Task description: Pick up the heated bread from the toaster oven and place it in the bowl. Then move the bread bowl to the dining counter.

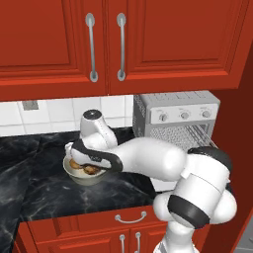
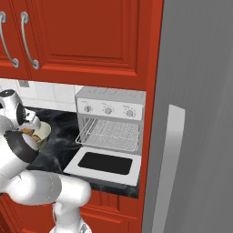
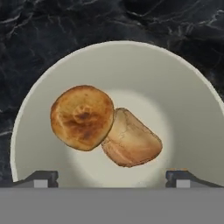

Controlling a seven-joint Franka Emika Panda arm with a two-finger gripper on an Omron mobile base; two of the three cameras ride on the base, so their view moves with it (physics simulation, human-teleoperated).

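Small round golden-orange roll (image 3: pixel 82 117) lies inside the deep cream-white bowl (image 3: pixel 188 92), touching a paler brown bread piece (image 3: pixel 131 140). Bowl sits on the black marble worktop (image 1: pixel 34 188), left of the boxy silver toaster oven (image 2: pixel 111 125), whose door hangs open, rack bare. Gripper (image 3: pixel 112 178) hovers over the bowl, fingers (image 3: pixel 41 178) wide, holding nothing. Judgement: bread placement done; carrying the bowl to the dining counter remains.

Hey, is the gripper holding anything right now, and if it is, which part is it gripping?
Nothing is held. The gripper hangs open above the bowl, its fingertips wide apart and clear of the heated bread, which lies inside beside a paler bread piece.
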